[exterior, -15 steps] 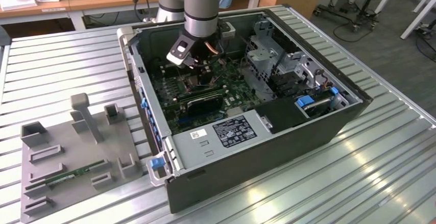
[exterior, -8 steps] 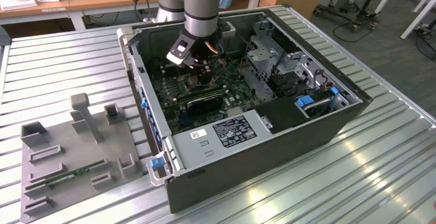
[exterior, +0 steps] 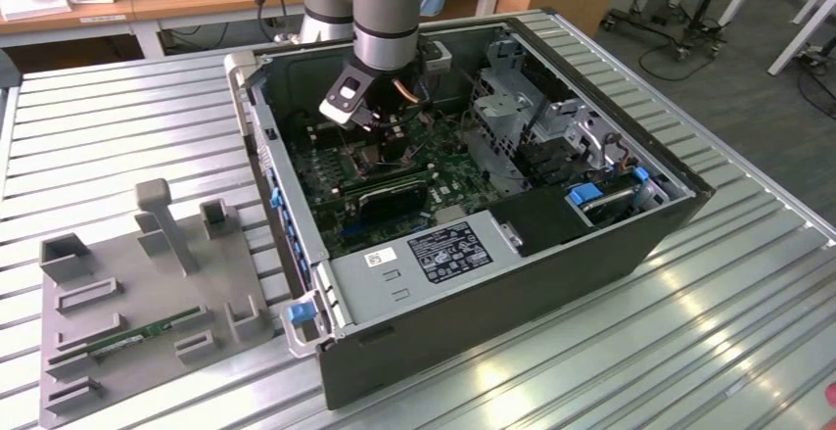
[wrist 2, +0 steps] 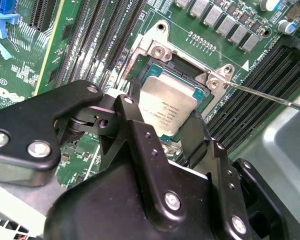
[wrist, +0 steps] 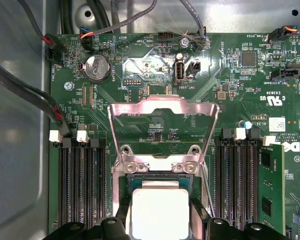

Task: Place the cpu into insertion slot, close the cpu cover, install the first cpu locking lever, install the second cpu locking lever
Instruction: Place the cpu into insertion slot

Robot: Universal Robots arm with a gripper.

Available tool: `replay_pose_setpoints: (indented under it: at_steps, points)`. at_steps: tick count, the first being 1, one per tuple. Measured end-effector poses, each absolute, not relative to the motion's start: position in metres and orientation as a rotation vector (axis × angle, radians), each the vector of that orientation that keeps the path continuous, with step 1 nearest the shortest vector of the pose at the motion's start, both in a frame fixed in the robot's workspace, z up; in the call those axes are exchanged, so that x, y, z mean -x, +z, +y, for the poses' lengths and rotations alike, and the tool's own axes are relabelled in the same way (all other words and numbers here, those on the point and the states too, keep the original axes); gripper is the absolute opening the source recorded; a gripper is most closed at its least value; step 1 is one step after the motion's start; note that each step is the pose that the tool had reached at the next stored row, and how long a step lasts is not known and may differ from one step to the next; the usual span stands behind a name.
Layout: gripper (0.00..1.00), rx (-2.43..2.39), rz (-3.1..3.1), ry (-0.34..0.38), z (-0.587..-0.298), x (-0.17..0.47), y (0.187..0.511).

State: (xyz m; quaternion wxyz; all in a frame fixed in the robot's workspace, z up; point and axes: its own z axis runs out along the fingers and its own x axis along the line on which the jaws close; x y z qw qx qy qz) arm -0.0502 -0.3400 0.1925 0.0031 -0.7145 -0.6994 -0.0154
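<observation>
Deep inside the open computer case (exterior: 432,303), toward its far side, my gripper (wrist 2: 161,115) is down over the green board (wrist: 240,90). Its two black fingers (wrist 2: 140,140) pinch the chip (wrist: 160,212) by two sides. The chip is right over the socket (wrist 2: 176,64); I cannot tell if it is all the way down. The cover (wrist: 162,106) stands open at the socket's edge, and the board shows through its big window. The case rests on a metal table (exterior: 731,332).
</observation>
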Motion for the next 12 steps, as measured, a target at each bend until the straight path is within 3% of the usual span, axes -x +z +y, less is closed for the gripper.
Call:
replay_pose_setpoints:
  at_steps: [12]
  points:
    - [0.54, 2.24, -2.193, -0.049, -0.3399, 0.0502, 0.1937]
